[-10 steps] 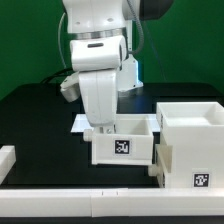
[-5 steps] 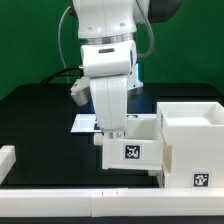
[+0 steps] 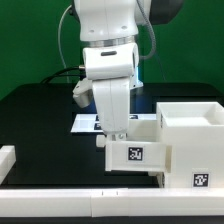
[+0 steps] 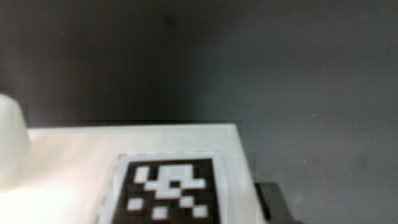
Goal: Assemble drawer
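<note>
While the arm is standing over the small tray (image 3: 132, 150), the tool (image 3: 116, 133) is reaching down at the tray's wall, apparently gripping it. Held up above the black worktop (image 3: 40, 120), this tray is just beside the large shell (image 3: 192, 145), seemingly lined up for sliding in. Both containers are looking empty from here.
</note>
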`<state>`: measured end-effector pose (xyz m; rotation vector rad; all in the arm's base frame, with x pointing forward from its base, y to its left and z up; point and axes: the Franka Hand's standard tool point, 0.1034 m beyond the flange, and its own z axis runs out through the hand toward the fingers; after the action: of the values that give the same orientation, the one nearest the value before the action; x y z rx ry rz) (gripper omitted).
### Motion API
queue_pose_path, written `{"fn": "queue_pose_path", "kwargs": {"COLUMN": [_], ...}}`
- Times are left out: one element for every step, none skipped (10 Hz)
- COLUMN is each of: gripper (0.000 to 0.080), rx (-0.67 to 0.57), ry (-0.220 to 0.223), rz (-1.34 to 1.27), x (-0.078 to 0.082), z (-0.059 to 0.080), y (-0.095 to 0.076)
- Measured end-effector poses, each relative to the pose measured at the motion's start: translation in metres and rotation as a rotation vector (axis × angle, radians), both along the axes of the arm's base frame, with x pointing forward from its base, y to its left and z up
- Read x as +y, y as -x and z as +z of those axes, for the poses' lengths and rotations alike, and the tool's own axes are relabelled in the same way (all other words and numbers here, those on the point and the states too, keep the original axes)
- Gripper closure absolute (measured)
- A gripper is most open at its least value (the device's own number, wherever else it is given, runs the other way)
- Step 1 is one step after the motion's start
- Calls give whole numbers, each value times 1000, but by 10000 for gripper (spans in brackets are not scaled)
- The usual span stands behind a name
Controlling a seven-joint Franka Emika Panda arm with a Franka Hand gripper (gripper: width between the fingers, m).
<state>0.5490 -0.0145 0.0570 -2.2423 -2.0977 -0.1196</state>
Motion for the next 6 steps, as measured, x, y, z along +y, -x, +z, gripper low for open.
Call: {"fn": "queue_pose_path", "kwargs": {"gripper": [761,761,761,761,761,761], "rx": [-2,-4,-5,-6,-6,-5], "ry": [0,1,2,2,2,2], "rz": [2,3,5,5,5,5], "x": [1,1,1,1,0,0], "z": [0,0,1,0,0,-1], "y": [0,-1,-1,-1,0,0]}}
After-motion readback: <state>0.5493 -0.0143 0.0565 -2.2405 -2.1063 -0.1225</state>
